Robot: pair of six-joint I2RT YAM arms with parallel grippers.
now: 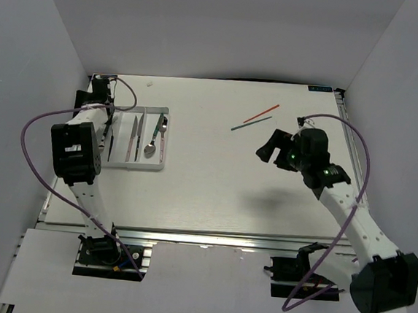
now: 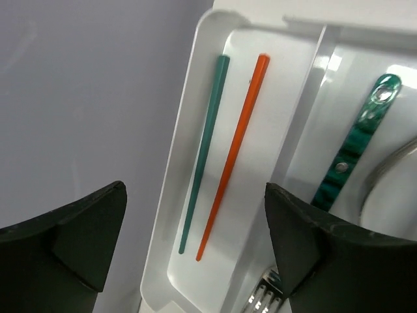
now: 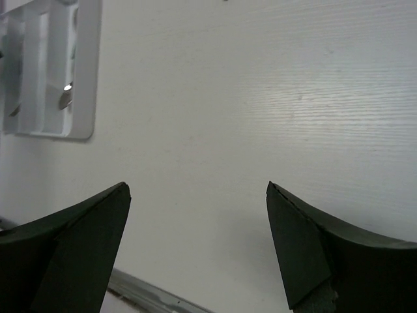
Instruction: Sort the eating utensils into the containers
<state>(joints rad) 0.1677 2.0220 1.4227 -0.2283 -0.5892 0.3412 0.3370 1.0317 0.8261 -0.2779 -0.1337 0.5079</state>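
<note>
I'm hovering the left pincer, spread apart, over the tray's end slot, where a teal chopstick and a red chopstick are lying. The right pincer is hanging apart above the worktop, with a loose red stick and a loose teal stick lying nearby.

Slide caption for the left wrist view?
Open left gripper over the white tray, teal chopstick and red chopstick side by side in its outer slot.
</note>
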